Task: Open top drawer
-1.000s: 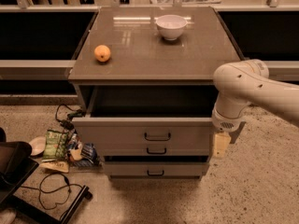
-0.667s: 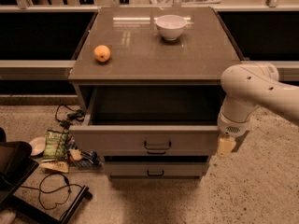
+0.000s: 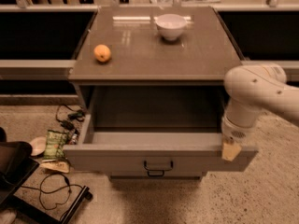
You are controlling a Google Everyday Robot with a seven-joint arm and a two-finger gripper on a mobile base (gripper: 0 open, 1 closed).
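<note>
Cabinet top (image 3: 187,55) carries an orange (image 3: 102,53) and a white bowl (image 3: 170,26); neither matters here. Top drawer (image 3: 159,158) stands well out of the cabinet, its box interior exposed and its handle (image 3: 158,164) facing you. Gripper (image 3: 231,149) sits at the front panel's right top corner; can't tell whether it's clamped or loose. I'd call the opening essentially done. At most you've got a release and back-off left.
</note>
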